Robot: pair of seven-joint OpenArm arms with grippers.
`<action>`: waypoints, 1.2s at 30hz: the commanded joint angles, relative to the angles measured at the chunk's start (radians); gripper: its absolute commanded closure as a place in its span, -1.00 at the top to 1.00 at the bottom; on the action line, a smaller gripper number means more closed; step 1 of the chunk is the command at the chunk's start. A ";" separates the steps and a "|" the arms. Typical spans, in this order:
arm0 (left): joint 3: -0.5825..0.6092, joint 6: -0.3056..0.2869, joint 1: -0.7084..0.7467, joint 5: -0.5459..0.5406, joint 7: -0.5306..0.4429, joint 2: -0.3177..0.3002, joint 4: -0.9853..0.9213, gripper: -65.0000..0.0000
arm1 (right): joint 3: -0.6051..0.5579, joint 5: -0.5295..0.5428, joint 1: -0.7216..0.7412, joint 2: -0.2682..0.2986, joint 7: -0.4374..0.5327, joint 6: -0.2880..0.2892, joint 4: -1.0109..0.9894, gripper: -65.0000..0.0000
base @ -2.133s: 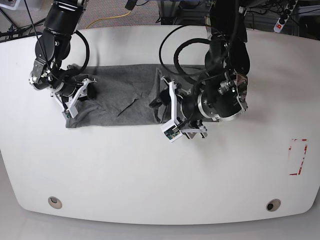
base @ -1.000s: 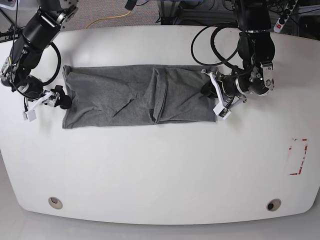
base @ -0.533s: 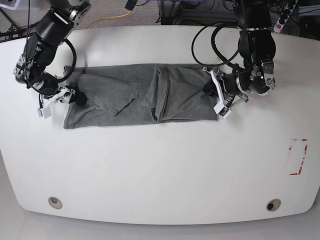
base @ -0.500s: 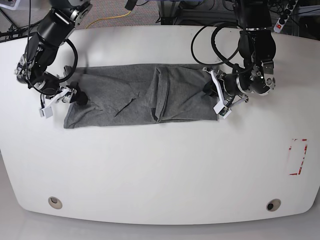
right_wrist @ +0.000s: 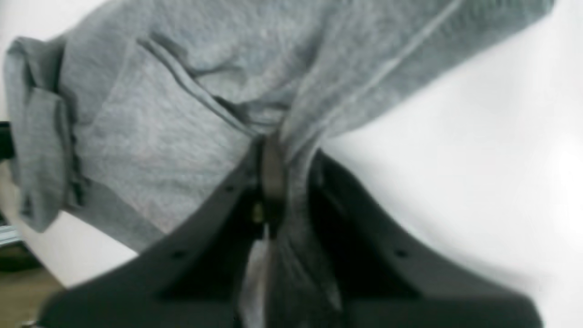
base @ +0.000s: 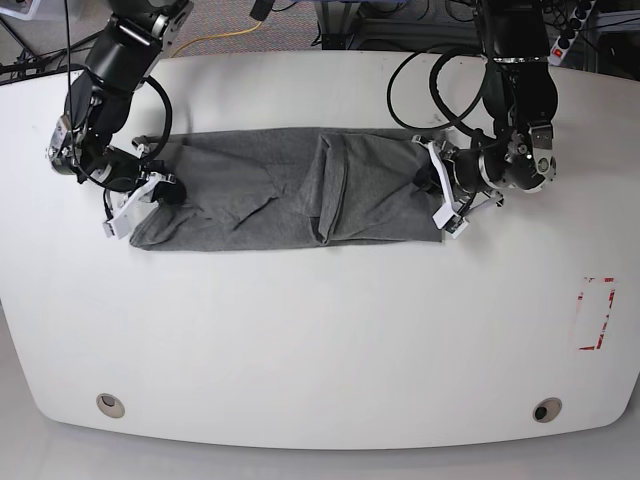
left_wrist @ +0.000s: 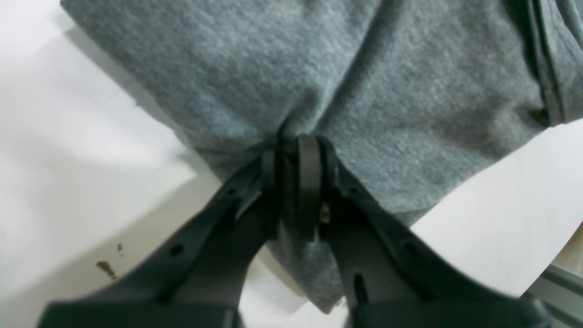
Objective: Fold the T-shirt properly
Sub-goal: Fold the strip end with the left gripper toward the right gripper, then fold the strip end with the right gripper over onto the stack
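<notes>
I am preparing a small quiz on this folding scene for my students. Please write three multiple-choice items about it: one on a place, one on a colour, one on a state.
1. Where on the T-shirt is the left pincer?
A. at the end on the base view's right
B. at its middle fold
C. off the cloth, near the red marks

2. What colour is the T-shirt?
A. navy blue
B. heather grey
C. white

3. In what state is the right pincer?
A. wide open above the table
B. shut on nothing
C. shut on the T-shirt

Answers:
1. A: the base view shows it at that end, and the left wrist view shows cloth pinched there.
2. B: it looks grey in all three views, against the white table.
3. C: the right wrist view shows cloth gathered and pinched between its jaws.
</notes>
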 commanded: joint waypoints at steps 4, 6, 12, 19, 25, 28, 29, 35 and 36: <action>0.037 0.001 -0.019 -0.002 -0.010 -0.003 0.015 -0.91 | 0.004 0.028 -0.001 0.028 -0.019 0.002 0.188 -1.00; 0.078 0.001 -0.026 0.030 -0.011 -0.002 0.015 -0.91 | 0.004 0.028 -0.007 0.028 -0.040 0.002 0.272 -1.00; 0.124 0.001 -0.045 0.134 -0.014 0.047 0.013 -0.91 | -0.028 0.030 -0.039 0.010 -0.095 0.002 0.507 -1.00; 0.126 0.001 -0.049 0.196 -0.019 0.093 0.013 -0.91 | -0.168 0.031 -0.066 -0.002 -0.095 0.002 0.682 -1.00; 0.126 0.001 -0.055 0.196 -0.028 0.122 -0.010 -0.91 | -0.315 0.060 -0.070 -0.052 -0.095 0.002 0.728 -1.00; 0.126 0.001 -0.055 0.194 -0.034 0.122 -0.042 -0.91 | -0.370 0.094 -0.072 -0.088 -0.095 0.002 0.729 -1.00; 0.126 0.001 -0.055 0.194 -0.042 0.122 -0.050 -0.91 | -0.380 0.097 -0.072 -0.096 -0.095 0.002 0.728 -1.00; 0.123 0.001 -0.045 0.193 -0.063 0.122 -0.061 -0.91 | -0.472 0.096 -0.073 -0.159 -0.095 0.002 0.723 -1.00; 0.121 0.001 -0.043 0.193 -0.063 0.122 -0.057 -0.91 | -0.482 0.096 -0.073 -0.165 -0.095 0.002 0.712 -1.00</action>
